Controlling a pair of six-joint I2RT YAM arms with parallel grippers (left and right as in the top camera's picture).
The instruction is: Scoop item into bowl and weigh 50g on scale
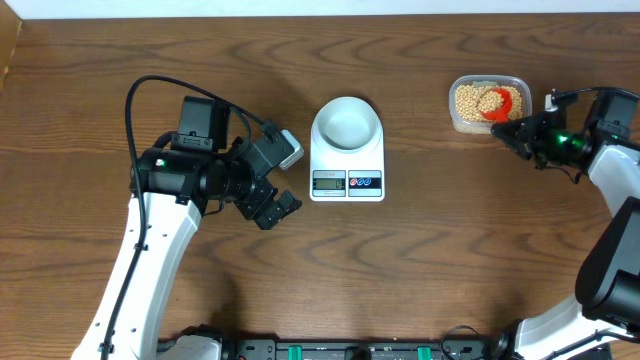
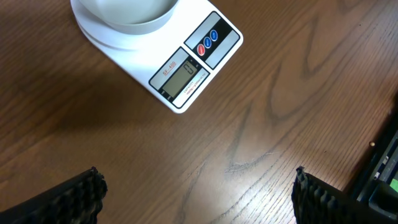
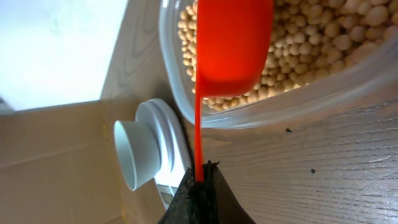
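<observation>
The bowl (image 1: 346, 122) stands empty on the white scale (image 1: 347, 178) at mid-table; both also show in the left wrist view, bowl (image 2: 127, 15) and scale (image 2: 183, 74). The item, tan beans (image 1: 470, 99), fills a clear tub (image 1: 488, 125) at the right. My right gripper (image 1: 512, 130) is shut on the thin handle of a red scoop (image 1: 503, 105), whose cup is held up over the beans in the tub. In the right wrist view the scoop (image 3: 233, 43) hides part of them. My left gripper (image 1: 275, 210) hangs open left of the scale, with only bare table between its fingers (image 2: 74, 199).
The tub's clear wall (image 3: 298, 102) lies between my right gripper (image 3: 200, 174) and the beans. The bowl (image 3: 140, 152) and scale (image 3: 171, 143) show beyond it. A black rail with green parts (image 1: 330, 350) runs along the table's front edge.
</observation>
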